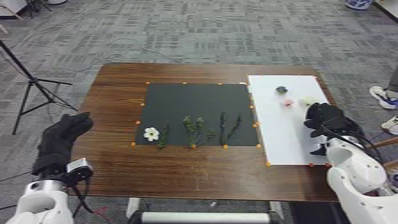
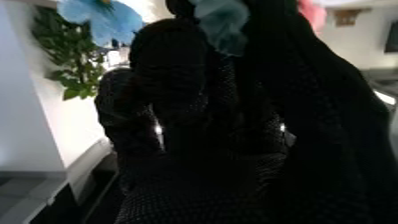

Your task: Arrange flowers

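In the head view, my left hand (image 1: 67, 130) is beside the table's left edge, relaxed and holding nothing. My right hand (image 1: 330, 119) is over the right part of the white board, close to a cream flower (image 1: 308, 100). A pink flower (image 1: 288, 102) and a dark bluish flower (image 1: 282, 90) are farther from it. On the dark mat (image 1: 200, 97) lie a white flower (image 1: 151, 133), green sprigs (image 1: 194, 126) and dark stems (image 1: 223, 127). In the right wrist view, petals (image 2: 222, 25) overlap my right hand (image 2: 204, 125); its hold is unclear. Green leaves (image 2: 75, 55) are beside it.
The brown table (image 1: 178, 175) carries the mat and the white board (image 1: 284, 135) side by side, with small orange markers along their edges. A black tripod (image 1: 33, 80) stands on the floor to the left of the table.
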`<action>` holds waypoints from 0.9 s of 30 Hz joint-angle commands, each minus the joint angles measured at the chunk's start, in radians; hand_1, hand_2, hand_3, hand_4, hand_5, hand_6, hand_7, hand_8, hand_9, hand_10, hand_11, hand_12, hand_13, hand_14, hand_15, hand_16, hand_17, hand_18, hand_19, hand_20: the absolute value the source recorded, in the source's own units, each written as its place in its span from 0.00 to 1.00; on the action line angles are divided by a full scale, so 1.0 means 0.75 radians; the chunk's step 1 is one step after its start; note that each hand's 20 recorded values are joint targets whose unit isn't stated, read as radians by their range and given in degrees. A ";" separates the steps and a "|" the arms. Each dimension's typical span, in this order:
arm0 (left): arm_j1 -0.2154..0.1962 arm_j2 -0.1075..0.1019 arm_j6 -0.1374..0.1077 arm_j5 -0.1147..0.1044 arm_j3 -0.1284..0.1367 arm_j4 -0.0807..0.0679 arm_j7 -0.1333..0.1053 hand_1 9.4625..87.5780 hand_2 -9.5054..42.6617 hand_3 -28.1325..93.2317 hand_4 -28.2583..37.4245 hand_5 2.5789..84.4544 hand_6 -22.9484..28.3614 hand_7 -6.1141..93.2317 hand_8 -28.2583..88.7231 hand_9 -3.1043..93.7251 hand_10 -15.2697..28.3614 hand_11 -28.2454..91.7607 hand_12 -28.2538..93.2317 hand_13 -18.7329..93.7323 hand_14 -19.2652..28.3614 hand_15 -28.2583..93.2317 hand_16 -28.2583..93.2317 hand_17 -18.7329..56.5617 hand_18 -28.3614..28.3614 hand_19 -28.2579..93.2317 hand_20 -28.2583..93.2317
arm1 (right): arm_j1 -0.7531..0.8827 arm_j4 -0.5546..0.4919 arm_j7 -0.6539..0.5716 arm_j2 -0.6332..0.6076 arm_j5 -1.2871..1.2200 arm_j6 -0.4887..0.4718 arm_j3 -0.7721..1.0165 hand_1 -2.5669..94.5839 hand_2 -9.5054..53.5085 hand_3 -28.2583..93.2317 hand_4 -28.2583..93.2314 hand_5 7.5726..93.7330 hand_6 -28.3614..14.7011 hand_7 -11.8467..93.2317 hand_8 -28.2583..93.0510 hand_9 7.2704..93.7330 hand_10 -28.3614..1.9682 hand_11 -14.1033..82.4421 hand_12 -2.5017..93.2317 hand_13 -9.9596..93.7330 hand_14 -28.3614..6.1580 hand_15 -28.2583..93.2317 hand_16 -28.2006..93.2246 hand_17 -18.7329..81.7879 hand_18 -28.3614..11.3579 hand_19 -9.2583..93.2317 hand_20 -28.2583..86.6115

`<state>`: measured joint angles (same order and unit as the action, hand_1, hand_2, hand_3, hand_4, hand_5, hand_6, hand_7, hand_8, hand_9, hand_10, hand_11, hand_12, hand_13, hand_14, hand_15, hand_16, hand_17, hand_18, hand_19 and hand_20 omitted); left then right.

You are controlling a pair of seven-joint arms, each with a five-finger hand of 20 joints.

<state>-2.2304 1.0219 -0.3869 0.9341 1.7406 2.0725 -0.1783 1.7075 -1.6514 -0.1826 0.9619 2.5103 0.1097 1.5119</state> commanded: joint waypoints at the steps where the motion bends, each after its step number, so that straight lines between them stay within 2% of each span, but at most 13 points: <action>1: -0.038 -0.006 -0.007 0.007 0.038 0.004 0.012 0.15 0.51 0.79 0.00 0.59 0.52 0.23 0.18 0.54 0.67 0.42 0.34 0.50 0.77 0.41 0.22 0.31 0.65 0.29 0.34 | -0.059 -0.141 0.014 -0.069 -0.088 0.095 -0.048 0.67 0.00 0.74 0.06 0.78 0.64 0.35 0.30 0.91 0.60 0.23 0.43 0.87 0.61 0.72 0.50 0.62 0.15 0.92 0.72; 4: -0.041 -0.013 -0.021 0.003 0.044 -0.010 0.006 0.15 0.50 0.79 0.00 0.59 0.52 0.24 0.18 0.54 0.67 0.42 0.34 0.50 0.77 0.41 0.22 0.31 0.65 0.29 0.34 | -0.170 -0.200 0.032 -0.086 -0.141 0.088 -0.137 0.67 0.00 0.74 0.07 0.80 0.64 0.34 0.30 0.92 0.58 0.23 0.42 0.88 0.62 0.72 0.50 0.63 0.15 0.92 0.72; 6: -0.042 -0.015 -0.033 -0.007 0.043 -0.014 0.001 0.15 0.50 0.79 0.00 0.59 0.52 0.24 0.18 0.54 0.67 0.42 0.34 0.50 0.77 0.41 0.22 0.31 0.65 0.29 0.34 | -0.277 -0.226 0.057 -0.087 -0.194 0.054 -0.221 0.67 0.00 0.74 0.07 0.80 0.65 0.34 0.30 0.92 0.58 0.22 0.42 0.88 0.62 0.72 0.50 0.63 0.15 0.92 0.72; 8: -0.036 -0.015 -0.034 -0.004 0.041 -0.017 -0.001 0.15 0.50 0.79 0.00 0.59 0.52 0.24 0.18 0.54 0.67 0.42 0.34 0.50 0.77 0.41 0.22 0.31 0.65 0.29 0.34 | -0.403 -0.226 0.081 -0.073 -0.222 0.042 -0.332 0.67 0.00 0.73 0.07 0.80 0.65 0.34 0.30 0.92 0.58 0.22 0.42 0.87 0.62 0.72 0.51 0.63 0.15 0.92 0.72; 14: -0.011 -0.016 -0.034 -0.006 0.017 -0.023 -0.010 0.15 0.50 0.79 0.00 0.59 0.52 0.24 0.18 0.54 0.67 0.42 0.34 0.50 0.76 0.41 0.22 0.31 0.65 0.29 0.34 | -0.682 -0.160 0.200 0.116 -0.225 -0.019 -0.604 0.67 0.00 0.73 0.07 0.81 0.66 0.35 0.29 0.91 0.57 0.21 0.41 0.87 0.62 0.72 0.51 0.62 0.15 0.92 0.72; 20: 0.020 -0.021 -0.019 -0.001 -0.007 -0.025 -0.008 0.15 0.50 0.79 0.00 0.59 0.52 0.24 0.18 0.54 0.67 0.42 0.34 0.50 0.76 0.41 0.22 0.31 0.65 0.29 0.34 | -0.796 -0.052 0.301 0.289 -0.146 -0.114 -0.764 0.66 0.00 0.74 0.07 0.81 0.67 0.35 0.29 0.91 0.57 0.20 0.40 0.87 0.62 0.72 0.52 0.62 0.16 0.92 0.73; 23: 0.019 -0.021 -0.018 -0.005 -0.015 -0.023 -0.017 0.14 0.50 0.79 0.00 0.59 0.52 0.24 0.18 0.54 0.67 0.42 0.34 0.50 0.76 0.41 0.22 0.31 0.65 0.29 0.34 | -0.829 -0.034 0.312 0.310 -0.128 -0.165 -0.839 0.67 0.00 0.73 0.06 0.81 0.67 0.35 0.29 0.90 0.57 0.20 0.40 0.86 0.62 0.73 0.52 0.62 0.16 0.92 0.73; 27: 0.018 -0.018 -0.021 -0.010 -0.024 -0.019 -0.021 0.14 0.50 0.79 0.00 0.59 0.52 0.23 0.18 0.54 0.67 0.42 0.34 0.50 0.76 0.41 0.22 0.31 0.65 0.29 0.34 | -0.882 0.030 0.377 0.362 -0.078 -0.299 -0.889 0.67 0.00 0.73 0.06 0.81 0.67 0.35 0.28 0.90 0.57 0.20 0.39 0.86 0.63 0.73 0.52 0.61 0.16 0.92 0.73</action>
<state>-2.2159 1.0066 -0.4011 0.9329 1.7333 2.0513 -0.1831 1.0992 -1.6630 0.0302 1.1590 2.4013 -0.0021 0.9113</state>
